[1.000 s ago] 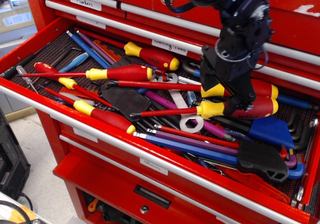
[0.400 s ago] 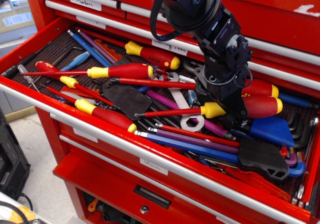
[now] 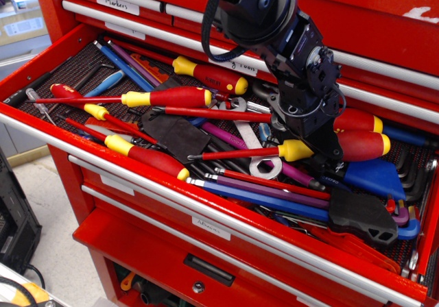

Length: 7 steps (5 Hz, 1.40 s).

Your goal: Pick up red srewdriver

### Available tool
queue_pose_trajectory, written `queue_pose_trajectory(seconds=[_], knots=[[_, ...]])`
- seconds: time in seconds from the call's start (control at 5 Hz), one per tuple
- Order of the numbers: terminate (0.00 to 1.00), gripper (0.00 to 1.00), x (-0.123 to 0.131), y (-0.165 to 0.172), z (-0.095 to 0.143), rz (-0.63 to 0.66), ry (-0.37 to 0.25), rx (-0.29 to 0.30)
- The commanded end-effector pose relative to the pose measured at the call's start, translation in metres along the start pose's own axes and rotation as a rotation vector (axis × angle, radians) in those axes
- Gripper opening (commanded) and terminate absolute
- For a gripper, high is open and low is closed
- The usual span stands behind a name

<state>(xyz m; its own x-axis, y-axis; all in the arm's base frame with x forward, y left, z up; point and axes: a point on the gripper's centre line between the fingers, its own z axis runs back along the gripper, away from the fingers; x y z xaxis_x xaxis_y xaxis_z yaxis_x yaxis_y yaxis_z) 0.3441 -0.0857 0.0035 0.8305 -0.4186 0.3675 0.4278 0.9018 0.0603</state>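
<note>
The red screwdriver (image 3: 360,144) lies in the open drawer at the right, with a fat red handle, a dark logo, a yellow collar and a thin red shaft pointing left. My gripper (image 3: 322,148) is down over its handle just right of the collar. One black finger (image 3: 330,157) stands in front of the handle and the other is hidden behind it. I cannot tell whether the jaws press on the handle. The screwdriver rests among the other tools. A near-twin with a slimmer handle (image 3: 358,120) lies just behind it.
The drawer (image 3: 206,207) is packed with tools. Other red-and-yellow screwdrivers (image 3: 171,98) lie at the left and back, a silver wrench (image 3: 259,163) under the shaft, a blue hex-key holder (image 3: 374,178) and a black tool (image 3: 360,214) at the front right. Closed drawers (image 3: 384,19) stand behind the arm.
Over the last second my gripper turned and dropped from above the handle down around it. Since 0.4 s ago it has hardly moved. The screwdriver still lies in the drawer.
</note>
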Motion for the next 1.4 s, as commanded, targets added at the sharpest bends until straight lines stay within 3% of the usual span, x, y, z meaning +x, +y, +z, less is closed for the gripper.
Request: queue_pose_trajectory(seconds=[0.0, 0.2, 0.4, 0.8, 1.2], knots=[[0.00, 0.00, 0.008, -0.004, 0.017, 0.009, 0.082, -0.070], [0.00, 0.00, 0.019, 0.004, 0.042, -0.029, 0.167, -0.111], [0.00, 0.00, 0.027, 0.014, 0.067, -0.081, 0.250, -0.112], [0.00, 0.00, 0.031, 0.021, 0.101, -0.133, 0.344, -0.114], [0.00, 0.00, 0.016, 0.020, 0.149, -0.150, 0.437, -0.107]])
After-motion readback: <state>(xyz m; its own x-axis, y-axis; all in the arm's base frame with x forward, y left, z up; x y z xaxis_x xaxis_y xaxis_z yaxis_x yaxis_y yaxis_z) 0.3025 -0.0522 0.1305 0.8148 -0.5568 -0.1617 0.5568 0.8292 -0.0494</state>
